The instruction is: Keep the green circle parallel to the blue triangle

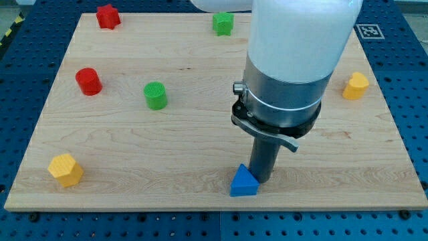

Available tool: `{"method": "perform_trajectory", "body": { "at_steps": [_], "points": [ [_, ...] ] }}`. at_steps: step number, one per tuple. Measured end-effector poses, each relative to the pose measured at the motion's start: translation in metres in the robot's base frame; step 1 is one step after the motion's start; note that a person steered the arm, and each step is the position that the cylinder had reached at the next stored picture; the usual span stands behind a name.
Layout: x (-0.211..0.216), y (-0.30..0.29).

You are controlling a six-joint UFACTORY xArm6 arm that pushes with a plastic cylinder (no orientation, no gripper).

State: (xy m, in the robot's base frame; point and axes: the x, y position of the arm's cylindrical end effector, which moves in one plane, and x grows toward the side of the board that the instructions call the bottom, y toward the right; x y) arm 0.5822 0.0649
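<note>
Standing near the view's bottom centre, the rod comes down from the arm's wide grey-and-white body, and my tip (261, 179) meets the desk (200, 154) right behind the blue triangle (243, 182). The triangle hides at most the left edge of the tip, so whether the two touch cannot be told; they are at least just beside each other, the tip on the triangle's upper right side. No pincer shows: the arm ends in the plain rod.

The green circle (155, 95) stands well apart from the triangle, up and toward the view's left, about the middle height of the desk. A red circle (87, 81) sits near it, further left and slightly higher. At the view's top left is a red star-like block (108, 16); at the top centre, a green block (223, 23) of lumpy outline, close beside the arm's body. A yellow hexagon (65, 169) lies at the bottom left, and another yellow block (356, 86) rests near the right edge.
</note>
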Motion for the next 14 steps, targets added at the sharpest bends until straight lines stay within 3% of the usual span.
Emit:
{"method": "perform_trajectory", "body": {
  "at_steps": [2, 8, 10, 14],
  "points": [
    [0.001, 0.023],
    [-0.030, -0.016],
    [-0.073, -0.142],
    [-0.080, -0.196]
  ]
}}
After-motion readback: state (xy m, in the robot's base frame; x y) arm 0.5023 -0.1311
